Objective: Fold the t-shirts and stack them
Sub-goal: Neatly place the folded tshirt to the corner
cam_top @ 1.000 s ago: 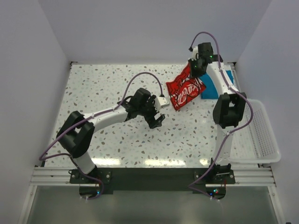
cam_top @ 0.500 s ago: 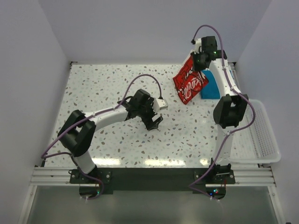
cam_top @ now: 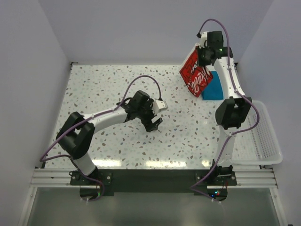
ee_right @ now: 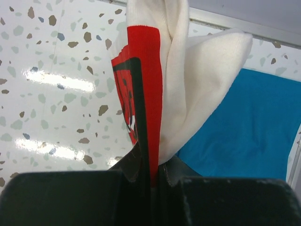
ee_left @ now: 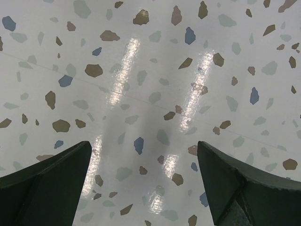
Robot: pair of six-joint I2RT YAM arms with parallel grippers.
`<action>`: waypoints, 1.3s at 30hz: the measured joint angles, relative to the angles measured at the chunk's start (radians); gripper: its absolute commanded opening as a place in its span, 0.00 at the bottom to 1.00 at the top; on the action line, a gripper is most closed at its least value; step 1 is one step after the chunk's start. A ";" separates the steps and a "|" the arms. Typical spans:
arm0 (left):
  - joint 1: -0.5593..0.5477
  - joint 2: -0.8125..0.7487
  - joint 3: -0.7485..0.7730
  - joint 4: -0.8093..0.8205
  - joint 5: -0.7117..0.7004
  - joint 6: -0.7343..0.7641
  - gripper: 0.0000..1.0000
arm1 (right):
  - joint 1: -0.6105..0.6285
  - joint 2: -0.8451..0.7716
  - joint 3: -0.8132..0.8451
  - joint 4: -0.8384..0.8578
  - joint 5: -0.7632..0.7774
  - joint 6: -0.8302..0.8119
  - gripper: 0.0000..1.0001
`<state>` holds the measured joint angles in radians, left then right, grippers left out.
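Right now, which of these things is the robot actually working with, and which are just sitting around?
Part of the job:
Coca-Cola shirt, pinched in the right end effector
teal-blue shirt, lying on the table

Just lying about:
white lattice basket at the table's right edge

Cream-white cloth t-shirt with a red Coca-Cola panel [cam_top: 195,75], bunched, hanging in vertical folds, upper right of the overhead frame, plain teal-blue cloth t-shirt [cam_top: 214,88] lying flat as a neat rectangle just below-right of it

teal shirt [cam_top: 214,89]: partly behind red-panel shirt [cam_top: 192,70] | script [cam_top: 197,81]: unreadable | right pincer [ee_right: 150,178] tips: buried in cloth
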<state>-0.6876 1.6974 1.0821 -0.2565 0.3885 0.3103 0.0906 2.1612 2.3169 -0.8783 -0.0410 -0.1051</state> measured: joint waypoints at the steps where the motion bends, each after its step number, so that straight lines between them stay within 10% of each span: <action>1: 0.000 -0.001 -0.001 0.000 0.000 0.001 1.00 | -0.001 0.000 0.004 -0.001 0.001 0.001 0.00; 39: 0.001 -0.014 -0.024 -0.045 0.013 0.050 1.00 | -0.219 0.058 -0.039 0.040 -0.024 -0.008 0.00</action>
<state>-0.6868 1.6833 1.0576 -0.3019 0.4011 0.3607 -0.1284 2.2192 2.2784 -0.8387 -0.0654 -0.1127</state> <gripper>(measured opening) 0.997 0.069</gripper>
